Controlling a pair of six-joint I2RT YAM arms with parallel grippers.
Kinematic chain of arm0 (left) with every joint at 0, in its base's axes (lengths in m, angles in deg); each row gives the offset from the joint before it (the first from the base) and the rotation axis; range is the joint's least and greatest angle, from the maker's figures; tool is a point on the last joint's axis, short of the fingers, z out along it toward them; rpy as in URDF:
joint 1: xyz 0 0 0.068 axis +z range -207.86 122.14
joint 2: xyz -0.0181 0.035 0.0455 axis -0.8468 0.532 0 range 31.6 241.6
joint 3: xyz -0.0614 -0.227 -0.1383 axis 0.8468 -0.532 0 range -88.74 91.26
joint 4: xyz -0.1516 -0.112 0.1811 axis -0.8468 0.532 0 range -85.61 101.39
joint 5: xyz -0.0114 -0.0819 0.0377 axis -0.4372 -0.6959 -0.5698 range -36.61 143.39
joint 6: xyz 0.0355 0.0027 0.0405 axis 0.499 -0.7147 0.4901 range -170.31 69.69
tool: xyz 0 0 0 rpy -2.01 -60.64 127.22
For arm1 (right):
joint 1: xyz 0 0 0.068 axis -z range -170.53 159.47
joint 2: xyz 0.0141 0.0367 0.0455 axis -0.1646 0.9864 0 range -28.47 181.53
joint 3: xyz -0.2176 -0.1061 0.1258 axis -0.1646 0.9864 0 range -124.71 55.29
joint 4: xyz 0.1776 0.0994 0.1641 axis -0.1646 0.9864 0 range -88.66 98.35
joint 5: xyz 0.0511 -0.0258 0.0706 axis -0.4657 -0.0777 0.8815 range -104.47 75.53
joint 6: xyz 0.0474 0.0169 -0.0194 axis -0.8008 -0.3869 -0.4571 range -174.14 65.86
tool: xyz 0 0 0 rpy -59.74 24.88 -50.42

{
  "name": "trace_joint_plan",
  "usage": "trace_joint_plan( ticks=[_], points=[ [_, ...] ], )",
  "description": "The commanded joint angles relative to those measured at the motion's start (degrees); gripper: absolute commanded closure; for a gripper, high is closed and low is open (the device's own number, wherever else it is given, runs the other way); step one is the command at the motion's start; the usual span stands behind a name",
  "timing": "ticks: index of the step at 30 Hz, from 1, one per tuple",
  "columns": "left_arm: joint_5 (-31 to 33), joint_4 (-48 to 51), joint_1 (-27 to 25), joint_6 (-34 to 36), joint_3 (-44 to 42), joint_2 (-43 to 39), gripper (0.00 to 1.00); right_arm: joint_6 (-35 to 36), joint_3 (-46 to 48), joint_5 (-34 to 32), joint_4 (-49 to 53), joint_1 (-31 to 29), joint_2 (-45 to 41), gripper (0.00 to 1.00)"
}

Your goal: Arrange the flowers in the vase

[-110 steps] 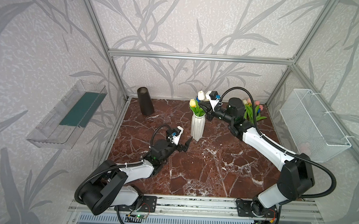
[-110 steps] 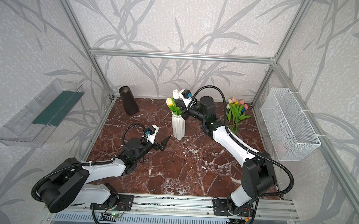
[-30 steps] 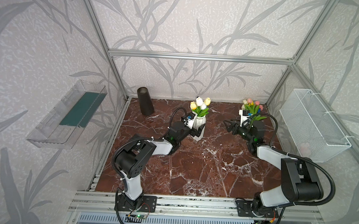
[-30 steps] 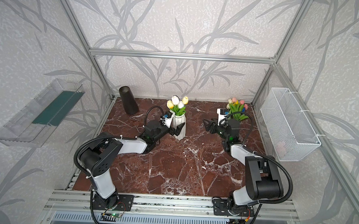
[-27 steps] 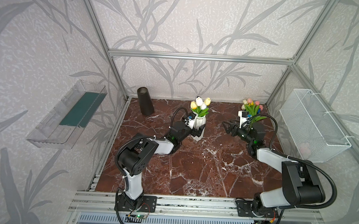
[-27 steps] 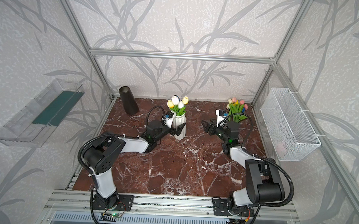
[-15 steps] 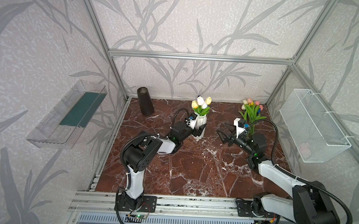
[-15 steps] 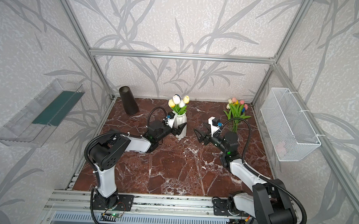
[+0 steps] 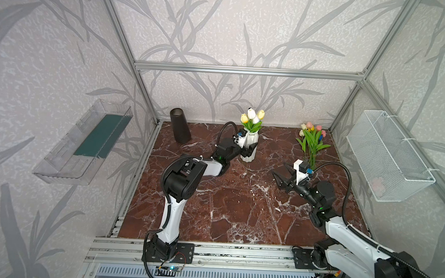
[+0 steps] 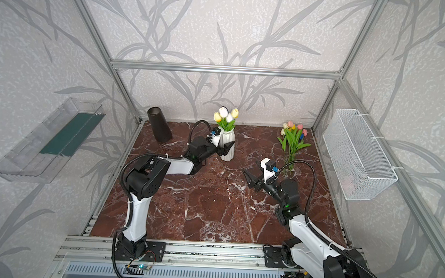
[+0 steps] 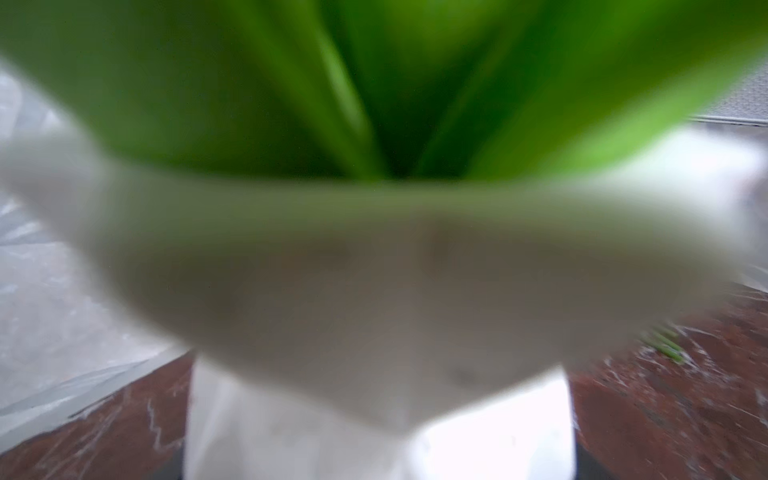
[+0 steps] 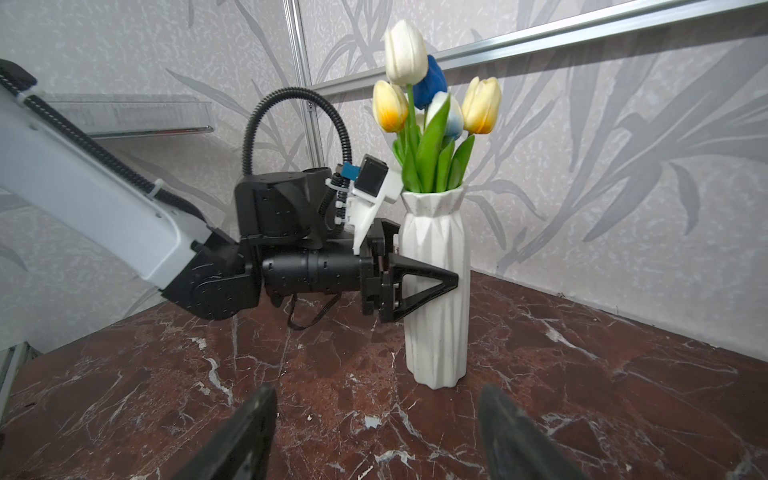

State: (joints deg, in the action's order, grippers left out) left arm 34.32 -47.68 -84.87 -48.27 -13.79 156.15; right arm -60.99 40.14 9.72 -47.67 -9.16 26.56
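A white faceted vase [image 9: 249, 158] [image 10: 227, 156] [image 12: 436, 340] stands at the back middle of the marble table. It holds flowers [image 9: 252, 118] [image 10: 226, 115] [image 12: 432, 104] with cream, yellow and blue heads. My left gripper [image 9: 249, 146] [image 10: 225, 145] [image 12: 440, 266] is shut on the vase, one finger on each side of its body. The left wrist view is filled by the blurred vase rim [image 11: 374, 270] and green leaves. More flowers [image 9: 311, 139] [image 10: 293, 138] stand upright at the back right. My right gripper [image 9: 279, 174] [image 10: 250, 176] [image 12: 374, 432] hovers open and empty, pointing at the vase.
A dark cone-shaped vase [image 9: 180, 127] stands at the back left. A clear plastic shelf [image 9: 85, 143] hangs on the left wall and a white wire basket [image 9: 387, 156] on the right wall. Metal frame posts rise at the corners.
My right gripper has pulled back from the white vase and its flowers toward the front right, open and empty. My left gripper has closed its fingers in against the vase.
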Motion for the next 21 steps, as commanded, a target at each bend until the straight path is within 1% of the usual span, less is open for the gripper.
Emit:
trace_joint_plan(
  ticks=[1,5,10,13,18,21],
  points=[
    [-4.04,0.72,2.65,1.56,12.99,3.52,0.89,1.20,1.11,-1.68,-1.51,-0.82,-2.31,0.24],
    [-6.95,4.47,4.89,-1.33,26.37,11.02,0.89,1.89,1.10,-1.87,-1.34,-1.14,-3.22,0.24],
    [-5.25,9.98,5.21,0.21,38.16,17.81,0.89,2.66,0.64,-1.98,-0.28,-1.31,-3.81,0.24],
    [-5.96,16.78,5.21,1.25,46.31,21.66,0.90,2.69,0.74,-2.13,-0.63,-1.32,-3.44,0.24],
    [-5.37,19.23,5.12,1.65,52.88,26.17,0.89,2.71,0.42,-1.92,-0.91,-1.39,-2.73,0.24],
    [-5.13,19.33,5.12,1.34,54.93,27.54,0.89,2.97,0.30,-1.96,-0.61,-1.45,-2.38,0.24]
  ],
)
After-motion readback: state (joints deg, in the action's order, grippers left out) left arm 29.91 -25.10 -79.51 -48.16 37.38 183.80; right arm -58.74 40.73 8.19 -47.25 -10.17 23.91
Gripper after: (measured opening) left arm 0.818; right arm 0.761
